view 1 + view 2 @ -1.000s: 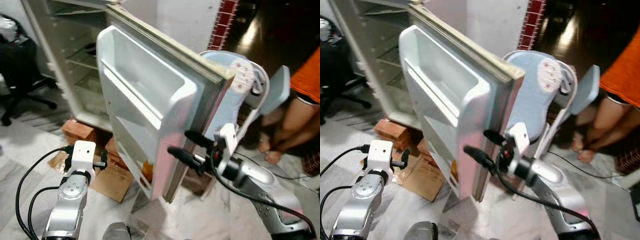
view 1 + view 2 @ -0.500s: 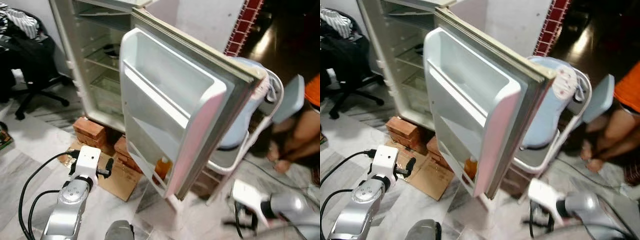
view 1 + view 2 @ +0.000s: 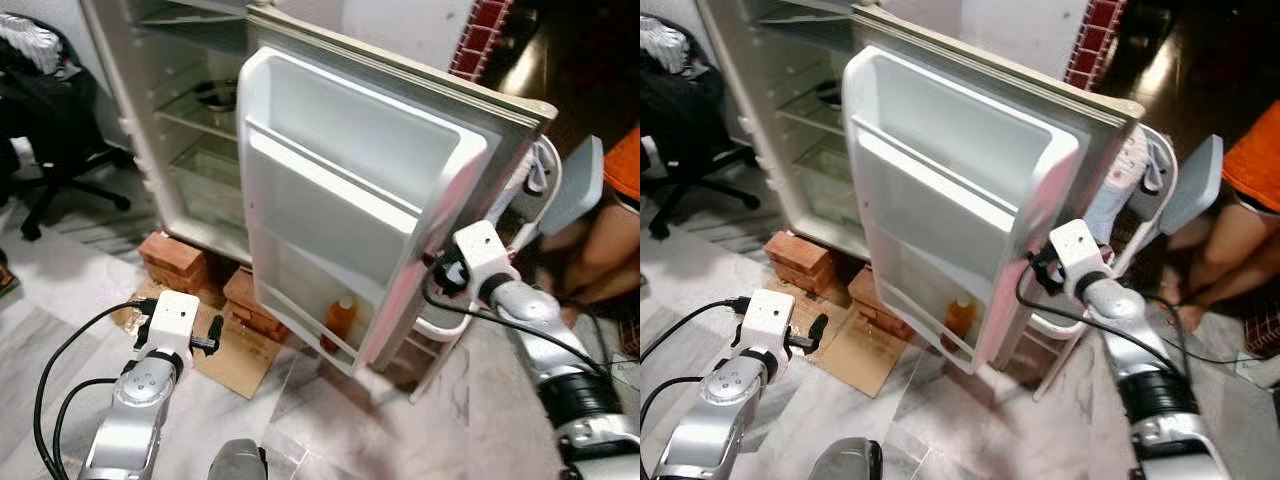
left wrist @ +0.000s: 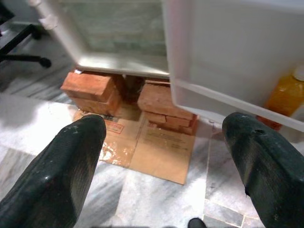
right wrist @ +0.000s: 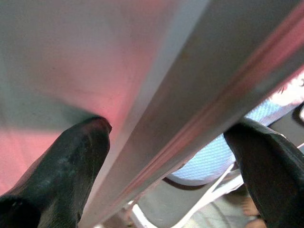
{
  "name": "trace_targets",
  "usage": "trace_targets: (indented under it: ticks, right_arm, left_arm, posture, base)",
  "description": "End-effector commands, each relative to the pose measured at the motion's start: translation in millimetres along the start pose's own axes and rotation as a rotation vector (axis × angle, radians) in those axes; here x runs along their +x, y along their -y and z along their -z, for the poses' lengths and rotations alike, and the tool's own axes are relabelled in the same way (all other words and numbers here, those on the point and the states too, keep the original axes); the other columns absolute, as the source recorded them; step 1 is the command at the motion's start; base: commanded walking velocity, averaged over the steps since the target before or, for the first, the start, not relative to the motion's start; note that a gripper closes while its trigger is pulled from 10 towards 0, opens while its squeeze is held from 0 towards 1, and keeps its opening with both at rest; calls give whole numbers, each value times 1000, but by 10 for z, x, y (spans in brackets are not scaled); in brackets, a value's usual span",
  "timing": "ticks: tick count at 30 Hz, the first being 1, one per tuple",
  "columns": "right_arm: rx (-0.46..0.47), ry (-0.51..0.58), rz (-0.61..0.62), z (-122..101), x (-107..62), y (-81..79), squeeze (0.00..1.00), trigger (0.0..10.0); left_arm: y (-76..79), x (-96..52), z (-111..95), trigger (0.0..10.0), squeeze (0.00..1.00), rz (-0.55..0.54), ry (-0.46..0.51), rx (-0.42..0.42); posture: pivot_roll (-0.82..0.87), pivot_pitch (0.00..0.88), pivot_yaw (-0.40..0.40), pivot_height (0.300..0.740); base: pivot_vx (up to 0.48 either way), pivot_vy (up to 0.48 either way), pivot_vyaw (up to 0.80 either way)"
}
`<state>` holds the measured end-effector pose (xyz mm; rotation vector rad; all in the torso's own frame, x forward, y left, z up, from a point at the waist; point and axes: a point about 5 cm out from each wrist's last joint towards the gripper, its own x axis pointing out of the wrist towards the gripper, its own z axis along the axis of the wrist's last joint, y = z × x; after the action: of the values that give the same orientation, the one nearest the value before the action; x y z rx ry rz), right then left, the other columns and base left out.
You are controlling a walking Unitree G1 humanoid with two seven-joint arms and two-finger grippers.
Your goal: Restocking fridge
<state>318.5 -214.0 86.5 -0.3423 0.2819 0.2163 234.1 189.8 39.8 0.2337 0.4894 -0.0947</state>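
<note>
Straddling the free edge of the fridge door, right end effector has its fingers spread wide, one on the inner liner, one on the outer face; neither visibly clamps. Left end effector hangs wide open and empty over cardboard and bricks. An orange bottle stands in the door's lowest rack, at 6 o'clock of the door. Risks, as I judge: swinging the door wider would drive it into the blue chair at 3 o'clock, near a person's legs; a jerk could topple the bottle; the brick-propped fridge could rock.
</note>
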Motion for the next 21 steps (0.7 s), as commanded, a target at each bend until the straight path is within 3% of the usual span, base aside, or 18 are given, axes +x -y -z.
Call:
trace_targets:
  ticks: [1,2,4,5,7,12,17,21]
  right_arm:
    - [69,131,-9,-251,42,-31,0,10000]
    - [69,131,-9,-251,42,-31,0,10000]
    - [187,215,-49,-365,29,-147,0,10000]
    - [187,215,-49,-365,29,-147,0,10000]
    - [240,242,-61,-409,29,-254,0,10000]
    - [247,249,-57,-417,38,-315,0,10000]
    - [265,276,-21,-453,59,-281,0,10000]
    - [269,281,13,-493,77,-199,0,10000]
  left_arm:
    - [1,2,-23,10000,0,3,5,6]
    - [1,2,-23,10000,0,3,5,6]
    - [1,3,-32,10000,0,1,16,-3]
    - [1,3,-32,10000,0,1,16,-3]
    - [10,3,-35,10000,0,7,-9,-77]
    - [22,4,27,10000,0,31,-85,-166]
    - [52,6,63,10000,0,77,-114,-156]
    - [13,-16,233,10000,0,114,-234,-77]
  posture:
    - [121,0,-55,740]
    - [121,0,-55,740]
    - [117,0,-52,740]
    - [117,0,-52,740]
    - [117,0,-52,740]
    - [122,0,-51,740]
    - [122,0,-53,740]
    - [122,0,-57,740]
  base:
    - [0,0,0]
    - [0,0,0]
    - [0,0,0]
    - [0,0,0]
    - [0,0,0]
    - [0,0,0]
    - [0,0,0]
    - [0,0,0]
